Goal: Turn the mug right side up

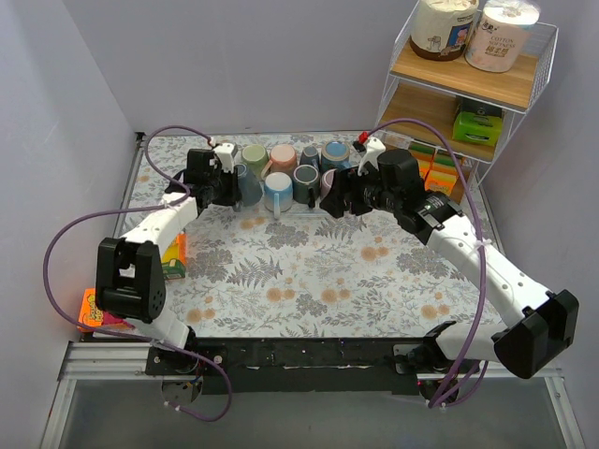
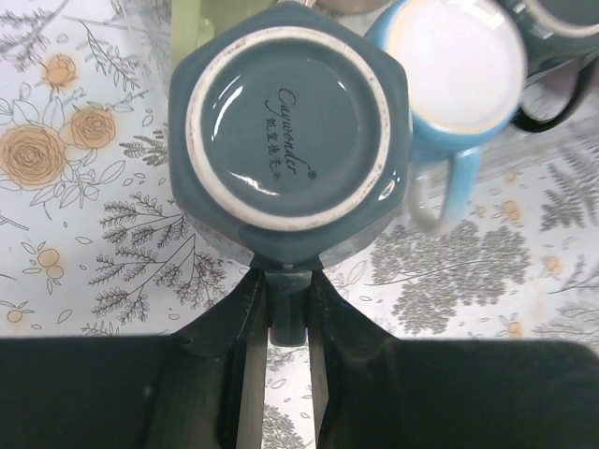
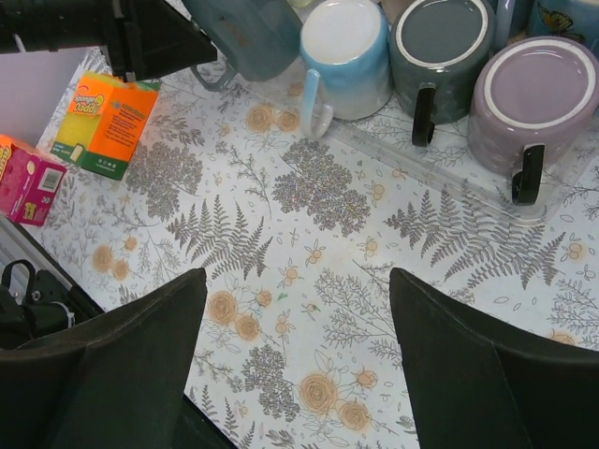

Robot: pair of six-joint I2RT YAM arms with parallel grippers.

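Observation:
A dark teal hexagonal mug [image 2: 285,131] is upside down, its printed base facing the left wrist camera. My left gripper [image 2: 288,281] is shut on the mug's handle [image 2: 288,313]. In the top view the left gripper [image 1: 225,184] holds the mug [image 1: 249,185] at the left end of the mug row. In the right wrist view the mug [image 3: 245,36] looks tilted at the top edge. My right gripper [image 3: 298,276] is open and empty over the floral tablecloth; in the top view the right gripper [image 1: 333,204] is in front of the mug row.
Several other mugs stand upside down in a row: light blue [image 3: 344,47], grey [image 3: 442,42], purple [image 3: 533,94], on a clear tray [image 3: 412,154]. An orange sponge box [image 3: 98,126] and a pink box [image 3: 28,178] lie at the left. A wire shelf [image 1: 468,84] stands back right.

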